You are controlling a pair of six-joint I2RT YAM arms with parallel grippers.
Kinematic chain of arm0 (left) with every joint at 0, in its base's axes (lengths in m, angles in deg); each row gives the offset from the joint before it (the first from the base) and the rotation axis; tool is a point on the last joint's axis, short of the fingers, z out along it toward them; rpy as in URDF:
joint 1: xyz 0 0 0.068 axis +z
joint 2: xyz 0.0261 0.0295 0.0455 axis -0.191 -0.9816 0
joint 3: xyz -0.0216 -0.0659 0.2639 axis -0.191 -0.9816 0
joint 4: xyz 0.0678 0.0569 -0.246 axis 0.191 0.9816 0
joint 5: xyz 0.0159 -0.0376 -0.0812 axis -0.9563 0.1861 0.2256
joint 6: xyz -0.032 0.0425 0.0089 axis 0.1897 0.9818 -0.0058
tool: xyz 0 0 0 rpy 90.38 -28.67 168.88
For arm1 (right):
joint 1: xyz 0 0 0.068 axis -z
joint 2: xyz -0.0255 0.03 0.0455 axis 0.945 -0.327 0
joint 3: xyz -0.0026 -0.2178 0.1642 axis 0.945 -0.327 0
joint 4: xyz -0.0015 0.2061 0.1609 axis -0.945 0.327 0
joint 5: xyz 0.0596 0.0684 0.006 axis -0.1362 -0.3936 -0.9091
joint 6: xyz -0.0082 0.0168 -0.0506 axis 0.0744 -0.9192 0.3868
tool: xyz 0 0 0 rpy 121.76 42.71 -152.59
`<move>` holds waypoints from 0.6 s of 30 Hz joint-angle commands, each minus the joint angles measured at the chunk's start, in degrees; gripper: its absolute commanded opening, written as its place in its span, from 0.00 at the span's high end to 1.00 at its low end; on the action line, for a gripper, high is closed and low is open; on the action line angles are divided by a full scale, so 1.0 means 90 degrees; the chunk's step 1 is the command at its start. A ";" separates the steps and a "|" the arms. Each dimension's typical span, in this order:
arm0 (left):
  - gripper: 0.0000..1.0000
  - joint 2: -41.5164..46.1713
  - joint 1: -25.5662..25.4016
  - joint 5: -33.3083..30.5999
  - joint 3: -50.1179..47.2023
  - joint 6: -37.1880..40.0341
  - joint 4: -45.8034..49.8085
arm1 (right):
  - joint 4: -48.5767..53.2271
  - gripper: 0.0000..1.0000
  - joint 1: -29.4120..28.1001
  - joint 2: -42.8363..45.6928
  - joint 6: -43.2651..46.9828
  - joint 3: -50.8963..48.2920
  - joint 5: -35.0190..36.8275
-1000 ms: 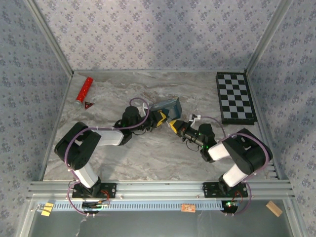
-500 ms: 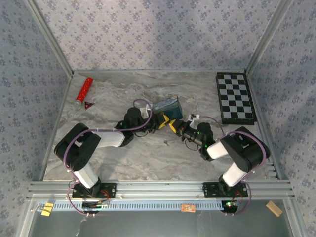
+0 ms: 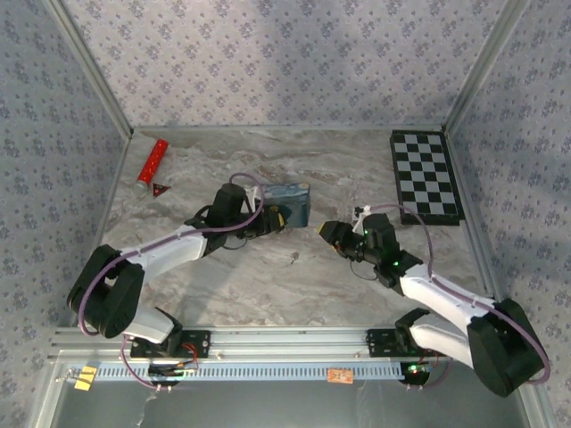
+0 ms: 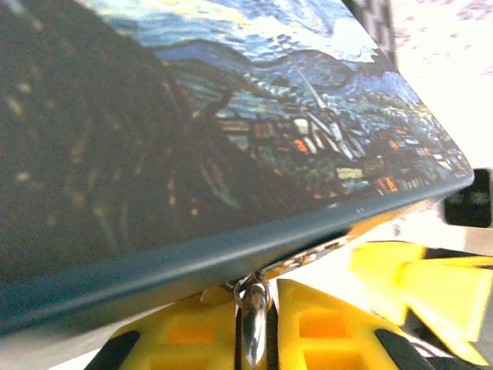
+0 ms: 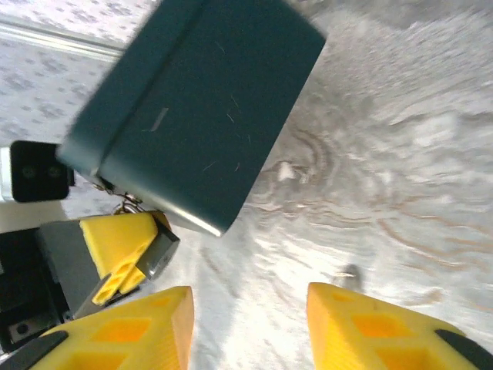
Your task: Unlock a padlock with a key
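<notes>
**Q:** Where is the small blackish-and-silver metal padlock (image 4: 255, 327)?
**A:** Hooked on the blue painted tin (image 5: 200, 108), clamped in the left gripper (image 3: 275, 218); right gripper (image 5: 250, 308) spread, empty. Likely rigid and slippery: grip the body's 2 flat faces.

small blackish metal padlock (image 4: 253, 331): body hidden between yellow left fingers (image 4: 320, 320), cut by bottom edge | blue painted tin (image 4: 231, 154): cropped left and top, near side blurred | tiny grey item (image 3: 293, 259) on marble table (image 3: 268, 290): too small to be identified
</notes>
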 commanded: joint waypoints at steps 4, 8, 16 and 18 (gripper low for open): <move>1.00 -0.0237 0.0028 -0.0336 0.0317 0.1095 0.0017 | 0.2505 0.53 -0.0325 -0.0097 0.1208 0.0728 0.0852; 1.00 -0.0696 0.0048 -0.0507 0.0518 0.1246 0.0204 | 0.2999 0.52 -0.0739 -0.0629 0.1447 0.1270 0.1154; 0.99 -0.1372 0.0255 -0.0611 0.0747 0.1369 0.0590 | 0.3601 0.55 -0.1518 -0.2262 0.1929 0.2551 0.1534; 0.96 -0.1462 0.0299 -0.0597 0.0759 0.1416 0.0671 | 0.3719 0.57 -0.1606 -0.2667 0.2039 0.2853 0.1519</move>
